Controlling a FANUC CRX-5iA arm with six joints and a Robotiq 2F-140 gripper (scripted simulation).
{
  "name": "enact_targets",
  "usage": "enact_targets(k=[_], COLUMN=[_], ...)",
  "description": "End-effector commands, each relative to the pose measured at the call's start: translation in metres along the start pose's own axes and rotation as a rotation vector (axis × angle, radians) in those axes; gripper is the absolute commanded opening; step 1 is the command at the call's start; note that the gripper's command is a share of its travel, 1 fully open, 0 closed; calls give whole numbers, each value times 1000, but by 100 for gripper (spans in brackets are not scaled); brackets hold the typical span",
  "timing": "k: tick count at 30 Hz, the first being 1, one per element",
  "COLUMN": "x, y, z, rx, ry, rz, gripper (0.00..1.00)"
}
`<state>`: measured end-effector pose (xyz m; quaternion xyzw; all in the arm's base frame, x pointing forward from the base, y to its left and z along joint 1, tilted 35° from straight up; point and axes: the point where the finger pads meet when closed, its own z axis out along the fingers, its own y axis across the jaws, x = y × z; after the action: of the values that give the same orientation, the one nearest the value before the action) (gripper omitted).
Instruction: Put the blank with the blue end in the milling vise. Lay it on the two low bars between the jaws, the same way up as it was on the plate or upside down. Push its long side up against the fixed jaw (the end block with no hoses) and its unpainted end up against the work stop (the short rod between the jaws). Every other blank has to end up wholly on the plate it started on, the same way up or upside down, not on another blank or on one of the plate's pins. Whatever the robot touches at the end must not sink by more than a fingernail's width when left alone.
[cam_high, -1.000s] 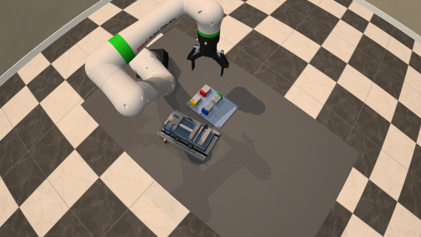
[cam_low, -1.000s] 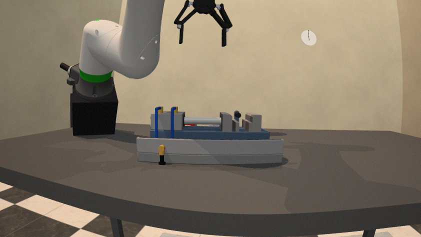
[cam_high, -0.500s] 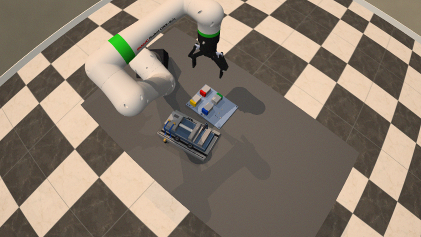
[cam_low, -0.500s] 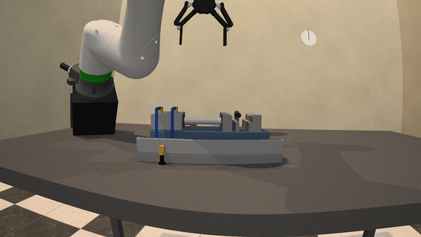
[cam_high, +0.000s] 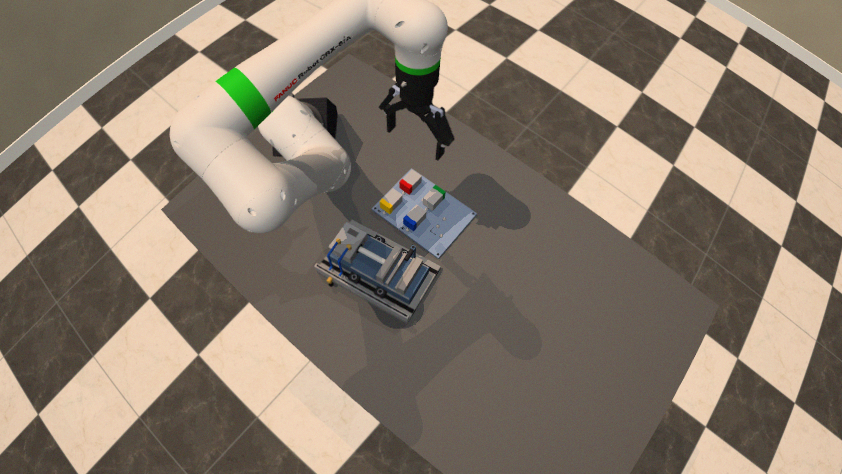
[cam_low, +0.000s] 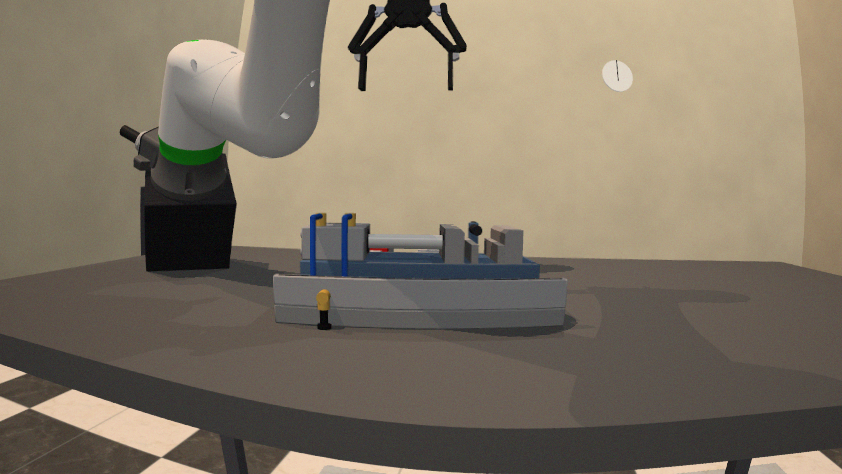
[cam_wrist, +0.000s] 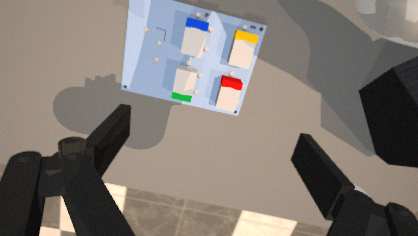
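Observation:
The blank with the blue end (cam_high: 415, 214) (cam_wrist: 195, 40) lies on the light blue plate (cam_high: 453, 226) (cam_wrist: 137, 65). The blanks with a yellow end (cam_high: 391, 200) (cam_wrist: 243, 50), a red end (cam_high: 411, 180) (cam_wrist: 229, 95) and a green end (cam_high: 433, 199) (cam_wrist: 185, 80) lie on the same plate. The milling vise (cam_high: 368, 282) (cam_low: 418, 294) stands beside the plate; its fixed jaw (cam_high: 414, 274) (cam_low: 511, 244) is at the end away from the hoses. The work stop (cam_high: 410, 252) (cam_low: 474, 229) shows between the jaws. My gripper (cam_high: 415, 141) (cam_low: 406, 89) (cam_wrist: 214, 134) is open and empty, high above the table.
Small pins (cam_wrist: 157, 59) stand up from the plate beside the blanks. Blue hoses (cam_high: 332, 254) (cam_low: 344, 244) rise at one end of the vise. The arm's black base (cam_low: 188, 235) stands at the left in the exterior view.

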<state>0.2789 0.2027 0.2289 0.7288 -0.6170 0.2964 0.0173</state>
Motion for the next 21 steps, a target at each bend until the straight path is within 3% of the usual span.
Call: enact_targets(k=[1,13,14,21], x=[0,0,0,0], y=[0,0,0,0], z=[-1,-1,-1,-1], rx=[1,2,2,2], ry=[0,0,0,0], rz=[14,65,61,61], gripper=[100,100,51,51])
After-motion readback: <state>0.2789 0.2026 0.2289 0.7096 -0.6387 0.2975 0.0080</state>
